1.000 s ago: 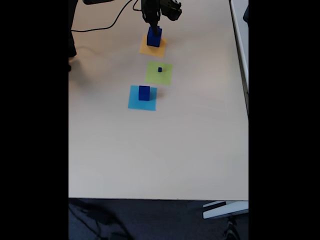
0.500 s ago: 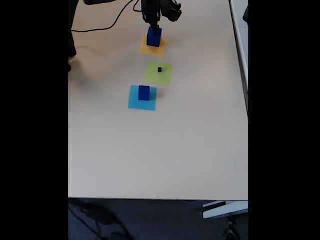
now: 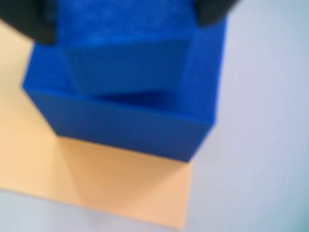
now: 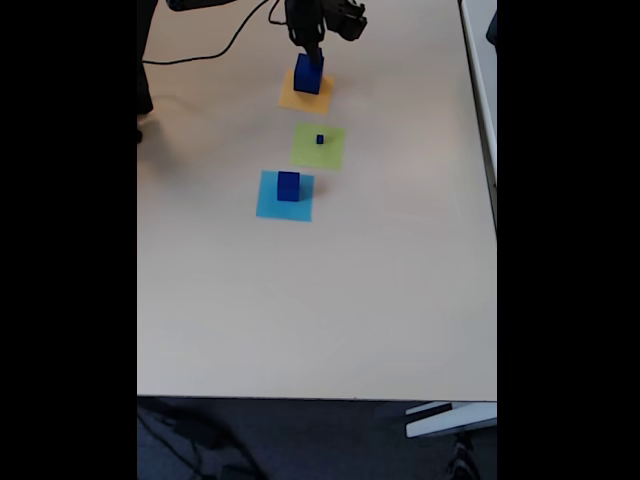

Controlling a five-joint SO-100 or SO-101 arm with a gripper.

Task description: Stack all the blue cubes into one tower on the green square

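In the wrist view a smaller blue cube (image 3: 125, 67) sits on a large blue cube (image 3: 120, 125), which stands on the orange-yellow square (image 3: 120, 188). My gripper (image 3: 120, 19) holds the smaller cube, one black finger against each of its sides. In the fixed view this stack (image 4: 308, 74) is at the far end of the table, under my gripper (image 4: 308, 50). A tiny blue cube (image 4: 320, 139) lies on the green square (image 4: 308, 152). Another blue cube (image 4: 288, 185) stands on the light blue square (image 4: 270, 205).
A black cable (image 4: 205, 50) runs across the far left of the table (image 4: 300, 300). A dark object (image 4: 143, 90) stands at the table's left edge. The three coloured squares lie in a row down the middle.
The arm has barely moved in the fixed view. The cubes and squares stay where they were.
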